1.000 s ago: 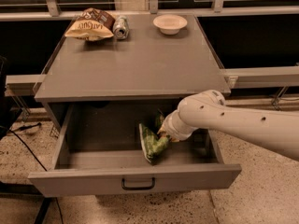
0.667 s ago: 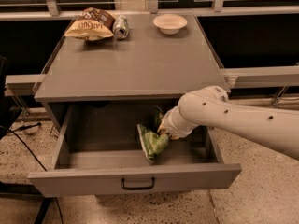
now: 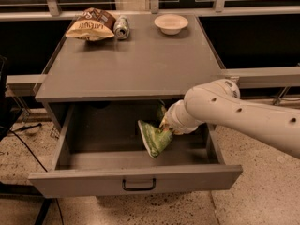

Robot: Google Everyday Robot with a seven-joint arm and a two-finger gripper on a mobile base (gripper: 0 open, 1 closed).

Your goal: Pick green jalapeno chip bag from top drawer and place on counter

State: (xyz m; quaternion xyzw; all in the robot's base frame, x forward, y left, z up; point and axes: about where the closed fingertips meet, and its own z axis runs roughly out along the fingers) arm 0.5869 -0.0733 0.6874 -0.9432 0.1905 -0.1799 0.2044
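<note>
The green jalapeno chip bag (image 3: 154, 138) hangs tilted inside the open top drawer (image 3: 84, 181), right of its middle, with its lower end near the drawer floor. My gripper (image 3: 164, 124) reaches into the drawer from the right, under the counter's front edge, and is shut on the bag's upper right end. The white wrist and arm (image 3: 220, 110) hide most of the fingers. The grey counter (image 3: 136, 62) lies directly above the drawer.
A brown-and-tan chip bag (image 3: 91, 25), a metal can (image 3: 122, 27) and a white bowl (image 3: 171, 23) sit along the counter's back edge. The drawer's dark handle (image 3: 138, 185) is at the centre of the front panel. Cables lie on the floor at left.
My arm has drawn slightly up, and the green bag has risen with it inside the drawer.
</note>
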